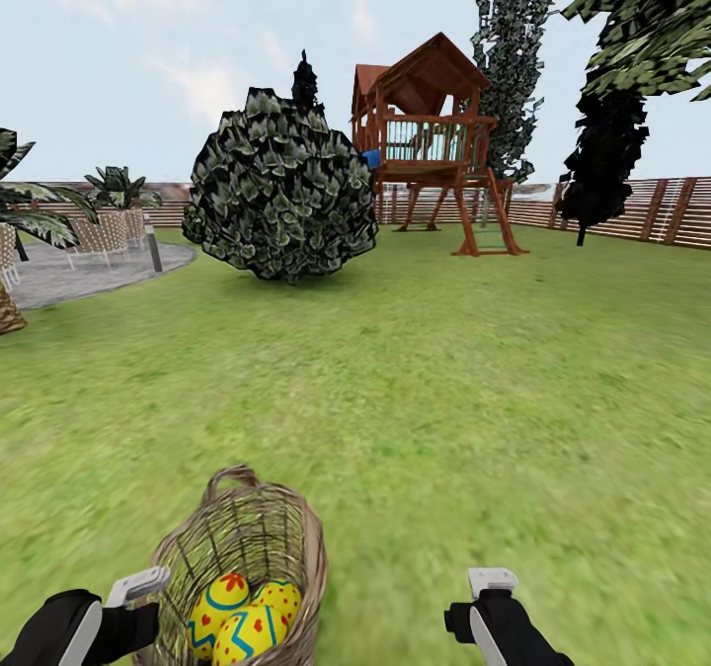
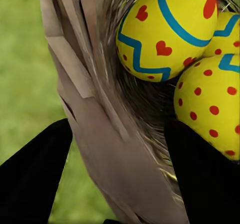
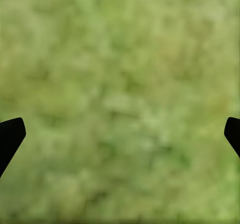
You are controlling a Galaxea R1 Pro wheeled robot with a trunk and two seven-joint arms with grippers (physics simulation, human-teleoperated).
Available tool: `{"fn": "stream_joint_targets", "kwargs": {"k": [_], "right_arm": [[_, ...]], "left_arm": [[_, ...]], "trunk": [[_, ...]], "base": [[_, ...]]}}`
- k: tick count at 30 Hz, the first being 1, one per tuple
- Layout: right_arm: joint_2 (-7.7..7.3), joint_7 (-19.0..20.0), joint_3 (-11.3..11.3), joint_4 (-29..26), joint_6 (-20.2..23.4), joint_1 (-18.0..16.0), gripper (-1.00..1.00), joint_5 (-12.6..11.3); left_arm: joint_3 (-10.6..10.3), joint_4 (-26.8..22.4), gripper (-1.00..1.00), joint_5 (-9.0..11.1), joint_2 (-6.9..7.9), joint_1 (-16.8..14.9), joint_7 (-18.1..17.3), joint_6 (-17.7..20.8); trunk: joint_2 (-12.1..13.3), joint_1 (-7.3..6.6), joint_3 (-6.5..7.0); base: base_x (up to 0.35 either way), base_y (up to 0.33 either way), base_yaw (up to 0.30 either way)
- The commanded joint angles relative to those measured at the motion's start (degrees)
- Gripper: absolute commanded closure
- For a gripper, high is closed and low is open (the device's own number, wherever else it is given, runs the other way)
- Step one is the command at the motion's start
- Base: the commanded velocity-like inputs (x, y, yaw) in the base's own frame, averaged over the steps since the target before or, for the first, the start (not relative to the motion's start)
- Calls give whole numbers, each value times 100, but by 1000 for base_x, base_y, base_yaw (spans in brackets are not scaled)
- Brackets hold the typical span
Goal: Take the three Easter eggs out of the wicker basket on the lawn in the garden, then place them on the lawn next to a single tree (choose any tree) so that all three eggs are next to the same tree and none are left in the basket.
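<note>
My left gripper (image 2: 117,184) holds the wicker basket (image 1: 286,538) rim, jaws closed on it. Right gripper (image 3: 120,134) is agape over lawn (image 3: 120,59) — the left wrist view shows three Easter eggs (image 2: 165,29) close up.

Three Easter eggs (image 1: 242,617) sit in one wicker basket (image 1: 296,538) at six o'clock on the lawn (image 1: 444,379). Two grippers flank it: the left gripper (image 1: 138,587) at seven o'clock, the right gripper (image 1: 491,580) at five. One round dark bush (image 1: 281,187) stands at eleven o'clock, one wooden playhouse (image 1: 430,132) at twelve. Two potted palms (image 1: 120,192) stand at ten o'clock.
</note>
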Motion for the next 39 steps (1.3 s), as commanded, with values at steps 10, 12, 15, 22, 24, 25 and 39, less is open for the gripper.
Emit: {"fn": "stream_joint_targets", "kwargs": {"k": [10,12,15,22,24,25,39], "right_arm": [[5,-53,25,2,9,-3,-100,-60],[12,-53,27,7,9,-3,-100,-60],[22,-53,26,115,1,-3,-100,-60],[23,-53,25,151,0,-3,-100,-60],[23,-53,25,152,0,-3,-100,-56],[24,-53,25,152,0,-3,-100,-58],[32,-53,23,152,-1,-3,-100,-93]], "left_arm": [[8,23,100,-49,-16,-2,-36,33],[2,31,100,-49,-23,-2,-30,32],[1,32,100,-49,-27,-2,-29,33],[0,50,100,-49,-98,-2,-23,25],[1,46,100,-49,-98,-2,-28,25],[1,44,100,-49,-98,-2,-29,25],[1,51,100,-48,-99,-2,-29,34]], "trunk": [[-3,-1,-6],[-3,-1,-6],[-3,-1,-6],[-3,-1,-6],[-3,-1,-6],[-3,-1,-6],[519,-287,227]], "base": [[0,0,0],[0,0,0],[0,0,0],[0,0,0],[0,0,0],[0,0,0],[0,0,-70]]}}
